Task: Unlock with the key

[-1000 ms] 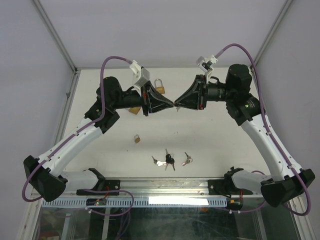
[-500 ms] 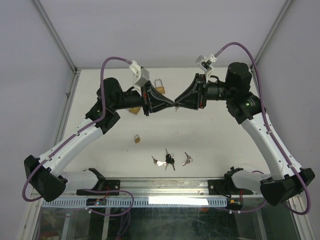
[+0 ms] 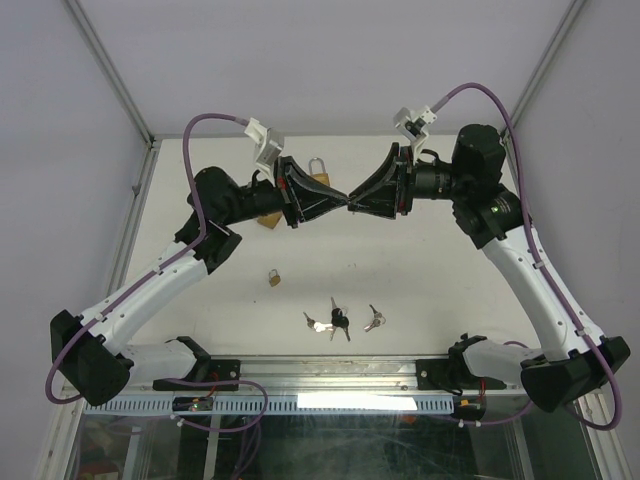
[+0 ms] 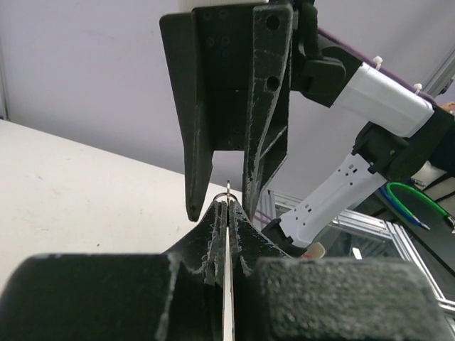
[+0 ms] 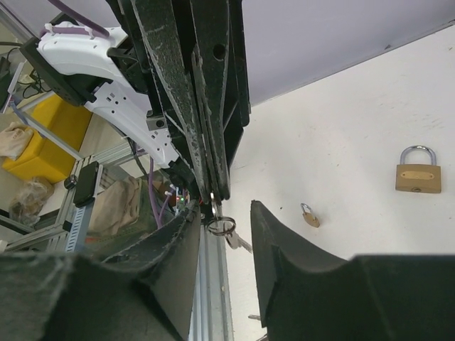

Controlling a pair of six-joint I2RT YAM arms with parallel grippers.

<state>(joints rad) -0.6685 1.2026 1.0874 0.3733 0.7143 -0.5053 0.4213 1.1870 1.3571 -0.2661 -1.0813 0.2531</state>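
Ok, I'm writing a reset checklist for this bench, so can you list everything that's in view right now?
large padlock: one, brass with a silver shackle, far part of the table, behind the left gripper
small padlock: one, brass, left of mid-table
brass object: one, mostly hidden under the left gripper's wrist, cannot tell what it is
loose keys: three clusters, silver, one black-headed, near edge
held key: one, silver with a ring, raised above the table
table: one, white
left gripper: black, fingers shut on the held key
right gripper: black, fingers apart either side of the key's ring
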